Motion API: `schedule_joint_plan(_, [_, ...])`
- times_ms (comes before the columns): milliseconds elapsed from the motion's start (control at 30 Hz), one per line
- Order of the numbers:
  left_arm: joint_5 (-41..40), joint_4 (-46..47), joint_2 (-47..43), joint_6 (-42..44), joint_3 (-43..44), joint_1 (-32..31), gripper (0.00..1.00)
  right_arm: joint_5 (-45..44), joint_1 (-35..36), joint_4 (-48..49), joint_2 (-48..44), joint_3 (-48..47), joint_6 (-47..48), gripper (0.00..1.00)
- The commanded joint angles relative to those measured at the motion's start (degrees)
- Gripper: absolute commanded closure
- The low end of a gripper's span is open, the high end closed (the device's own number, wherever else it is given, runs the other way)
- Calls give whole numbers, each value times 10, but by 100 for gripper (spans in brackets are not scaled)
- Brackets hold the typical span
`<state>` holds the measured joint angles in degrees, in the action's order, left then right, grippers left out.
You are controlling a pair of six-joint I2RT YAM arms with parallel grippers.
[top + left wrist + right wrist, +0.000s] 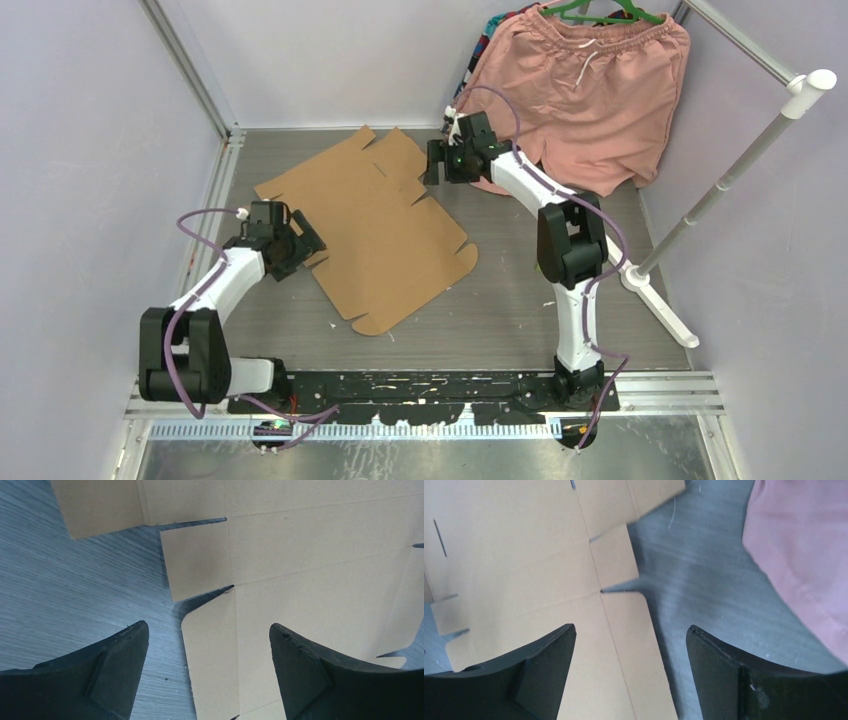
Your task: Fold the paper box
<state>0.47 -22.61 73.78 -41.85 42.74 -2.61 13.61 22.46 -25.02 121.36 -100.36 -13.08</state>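
Hovering with left gripper (pixel 207 630) and right gripper (pixel 630 630) spread open, empty, over opposite edges of flat box (pixel 380 240), probably to catch side flaps.

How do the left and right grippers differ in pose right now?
The left gripper hangs at the left edge of the paper box, on a sharply bent arm; the right gripper is at its far right edge, beside the pink shorts, on an arm reaching farther out. Both are open, holding nothing, above flaps of the flat sheet.
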Motion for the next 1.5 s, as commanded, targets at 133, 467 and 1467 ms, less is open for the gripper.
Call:
schedule_joint_plan(133, [-12, 55, 47, -9, 23, 3, 26, 21, 3, 11, 67, -103, 9, 25])
schedule_joint_plan(467, [-40, 48, 63, 4, 40, 3, 38, 33, 1, 8, 127, -175, 5, 31])
schedule_joint_plan(1467, [-164, -17, 103, -7, 32, 9, 100, -5, -8, -13, 202, -245, 4, 58])
